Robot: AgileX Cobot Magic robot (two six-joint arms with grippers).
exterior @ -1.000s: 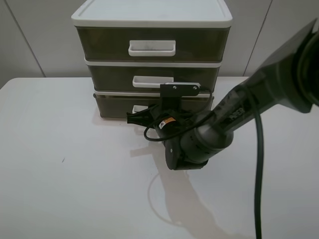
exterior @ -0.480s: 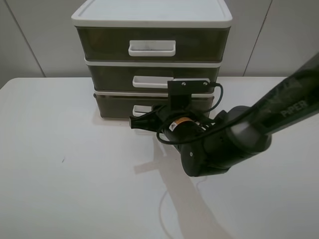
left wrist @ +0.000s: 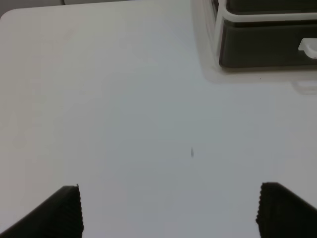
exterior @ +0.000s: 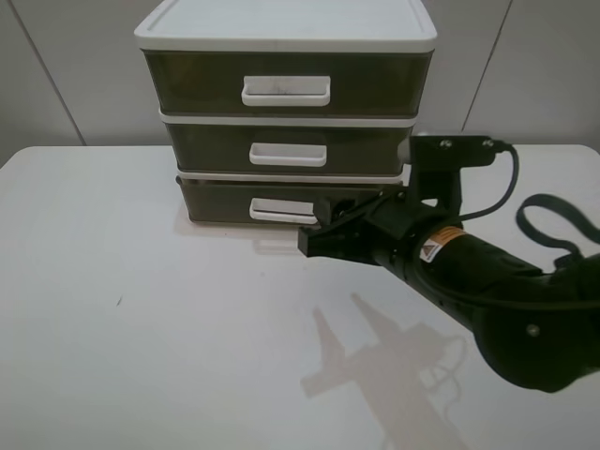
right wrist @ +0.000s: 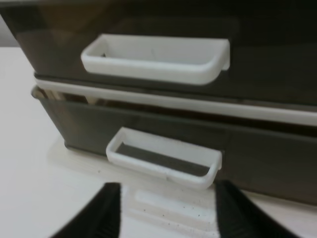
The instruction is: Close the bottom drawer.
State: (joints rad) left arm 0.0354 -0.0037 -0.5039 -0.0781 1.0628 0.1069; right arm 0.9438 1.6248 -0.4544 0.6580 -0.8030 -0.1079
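The bottom drawer [exterior: 220,199] is translucent brown-olive with a white loop handle [exterior: 281,210], the lowest tier of the white-framed unit [exterior: 281,37]. Its front stands a little forward of the tiers above. My right gripper [exterior: 314,240] is open and empty, just in front of and to the right of the handle, apart from it. In the right wrist view the handle [right wrist: 163,158] lies between and beyond the open fingertips [right wrist: 101,213]. My left gripper [left wrist: 171,213] is open over bare table, with the bottom drawer [left wrist: 267,47] far off. It does not show in the exterior view.
The middle drawer [exterior: 216,145] and top drawer [exterior: 187,84] look shut, each with a white handle. The white table [exterior: 112,328] runs to the wall behind the unit. My right arm [exterior: 487,272] and its black cable [exterior: 548,220] lie over the right of the table.
My right gripper has drawn back from the bottom drawer's front and moved right. The arm has swung low to the right. The handle, partly hidden before, now shows in full.
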